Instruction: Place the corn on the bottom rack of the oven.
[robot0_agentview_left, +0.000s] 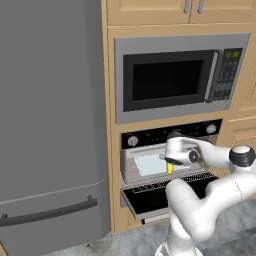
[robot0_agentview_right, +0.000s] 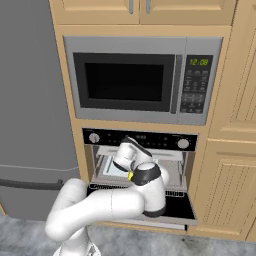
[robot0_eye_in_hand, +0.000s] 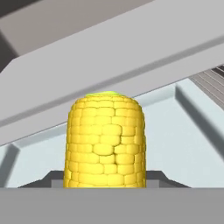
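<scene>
The claw (robot0_agentview_left: 170, 166) is clamped narrowly on the corn (robot0_eye_in_hand: 105, 142), holding it upright at the open oven (robot0_agentview_right: 140, 165), above the pale tray (robot0_eye_in_hand: 192, 144).

Pale tray (robot0_eye_in_hand: 188, 144) on bottom rack (robot0_eye_in_hand: 214, 81), dropped oven door (robot0_agentview_left: 150, 197) below.

The oven (robot0_agentview_left: 170, 165) stands open, its black door (robot0_agentview_left: 160, 196) dropped flat at six o'clock. Inside, a grey wire rack (robot0_agentview_left: 134, 172) spans the cavity, and a pale rectangular tray (robot0_agentview_left: 150, 163) lies directly on it.
</scene>
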